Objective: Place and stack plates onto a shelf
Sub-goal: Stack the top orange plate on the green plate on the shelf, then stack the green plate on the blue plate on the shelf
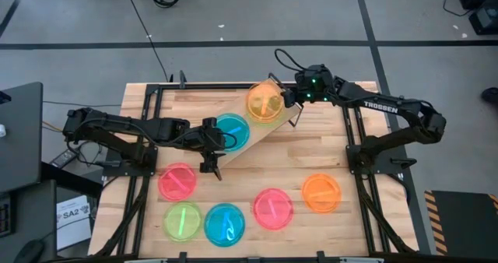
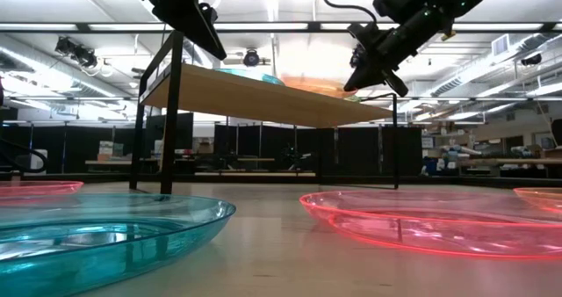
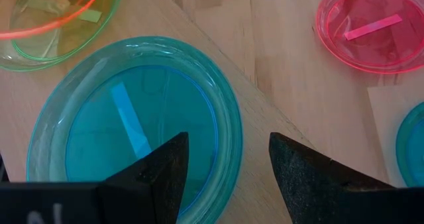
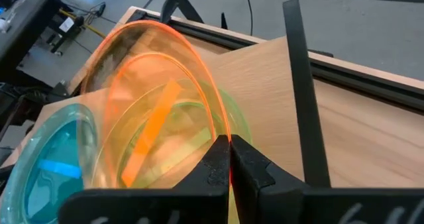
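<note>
I am pinching the rim of the orange plate (image 4: pixel 152 111) in my right tool (image 4: pixel 229 159), holding it tilted over the green plate (image 4: pixel 228 128) already lying on the shelf (image 1: pixel 311 127). I should be levelling it and centring it before releasing, so it nests. My left tool (image 3: pixel 225 168) is hanging spread above the blue plate (image 3: pixel 136 121) on the shelf, gripping nothing.

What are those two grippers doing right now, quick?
Left gripper: open, empty, above the blue plate on the shelf.
Right gripper: closed on the orange plate's rim.
</note>
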